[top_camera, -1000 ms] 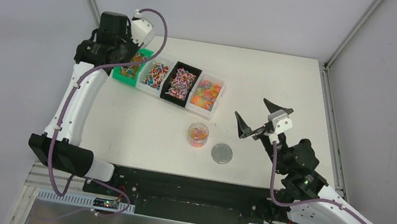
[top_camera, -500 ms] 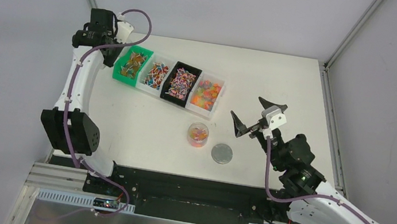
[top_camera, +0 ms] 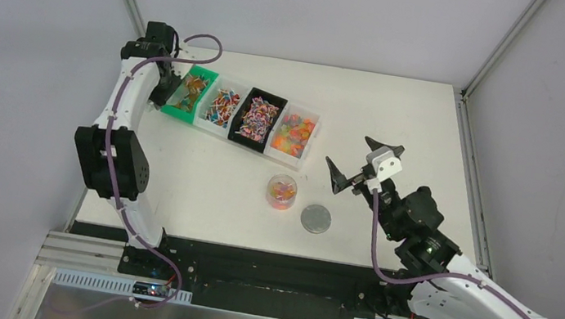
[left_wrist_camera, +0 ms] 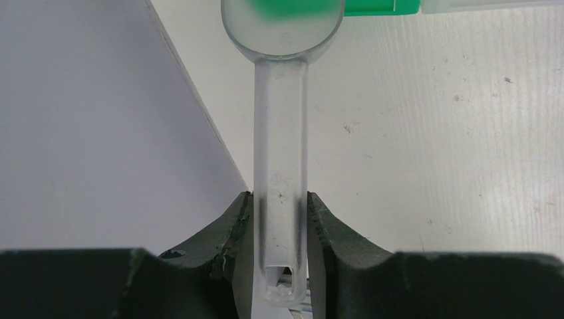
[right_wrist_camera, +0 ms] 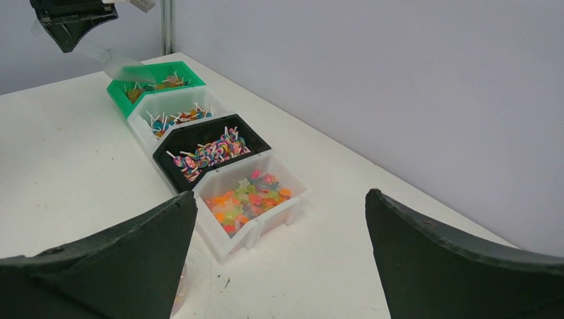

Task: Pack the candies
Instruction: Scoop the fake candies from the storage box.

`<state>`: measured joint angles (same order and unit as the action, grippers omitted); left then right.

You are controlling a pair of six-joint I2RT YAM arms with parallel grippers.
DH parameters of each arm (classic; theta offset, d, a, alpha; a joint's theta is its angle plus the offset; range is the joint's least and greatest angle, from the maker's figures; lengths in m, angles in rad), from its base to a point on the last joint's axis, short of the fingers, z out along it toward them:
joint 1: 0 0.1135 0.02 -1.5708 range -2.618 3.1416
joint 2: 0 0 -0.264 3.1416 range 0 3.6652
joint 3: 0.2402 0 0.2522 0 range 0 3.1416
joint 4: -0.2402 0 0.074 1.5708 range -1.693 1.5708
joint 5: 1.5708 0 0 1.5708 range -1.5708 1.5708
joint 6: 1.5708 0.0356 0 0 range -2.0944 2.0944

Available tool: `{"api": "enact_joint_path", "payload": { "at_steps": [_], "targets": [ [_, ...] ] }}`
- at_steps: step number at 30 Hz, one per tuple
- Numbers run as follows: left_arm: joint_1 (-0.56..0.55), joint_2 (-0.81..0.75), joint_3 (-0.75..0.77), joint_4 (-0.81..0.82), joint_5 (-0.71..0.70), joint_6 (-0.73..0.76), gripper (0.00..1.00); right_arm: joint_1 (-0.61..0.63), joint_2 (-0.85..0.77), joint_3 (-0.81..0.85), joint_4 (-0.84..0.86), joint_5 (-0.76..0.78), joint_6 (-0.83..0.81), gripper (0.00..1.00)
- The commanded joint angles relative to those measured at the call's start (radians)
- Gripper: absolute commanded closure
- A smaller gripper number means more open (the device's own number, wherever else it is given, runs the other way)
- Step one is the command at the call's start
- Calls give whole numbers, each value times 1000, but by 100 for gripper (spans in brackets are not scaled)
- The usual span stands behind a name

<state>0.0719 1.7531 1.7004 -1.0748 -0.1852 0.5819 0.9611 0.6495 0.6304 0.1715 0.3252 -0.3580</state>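
**Fig.** Two-arm candy-packing rig; each arm read from its fingertips outward.

**(a)** Left gripper (left_wrist_camera: 281,206): jaws narrow, clamped on the handle of a clear plastic scoop (left_wrist_camera: 281,133). The handle runs straight out from the fingertips, w/ bare table (left_wrist_camera: 432,133) beneath it. The bowl sits at the handle's far end, at the near wall of the green bin (top_camera: 178,111). The bowl looks empty, though the wrist view crops and blurs it. Beyond the bowl, inside the green bin, lie brown/orange candies (right_wrist_camera: 166,84).

**(b)** Right gripper (right_wrist_camera: 281,194): jaws at full spread, nothing btwn them, held above the table.
- Off its left finger (right_wrist_camera: 133,246), toward the arm bases, stands a clear jar (top_camera: 282,191), upright and part-filled w/ mixed candies.
- A grey lid disc (top_camera: 316,218) lies flat just beside the jar, on the base side of the gripper.
- Ahead of the fingertips four bins stand side by side in a row running away from the gripper, nearest first:
  1. White bin (right_wrist_camera: 229,239) w/ orange, red and yellow-green gummy pieces.
  2. Black bin (right_wrist_camera: 174,166) w/ pink-and-white wrapped pieces.
  3. Second white bin (right_wrist_camera: 141,119) w/ blue/red wrapped pieces.
  4. Green bin, farthest, w/ the left gripper above it and the scoop tilted down toward it.
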Motion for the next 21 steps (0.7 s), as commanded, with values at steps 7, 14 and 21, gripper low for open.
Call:
{"api": "enact_joint_path", "payload": {
  "at_steps": [7,14,21],
  "targets": [
    [-39,118,105,8,-17,43,100,4,45,61,40,8,-3,0],
    [-38,188,114,34,-26,41,100,4,65,71,46,17,-4,0],
    [-28,158,-7,181,29,24,100,5,78,76,51,15,0,0]
  ]
}}
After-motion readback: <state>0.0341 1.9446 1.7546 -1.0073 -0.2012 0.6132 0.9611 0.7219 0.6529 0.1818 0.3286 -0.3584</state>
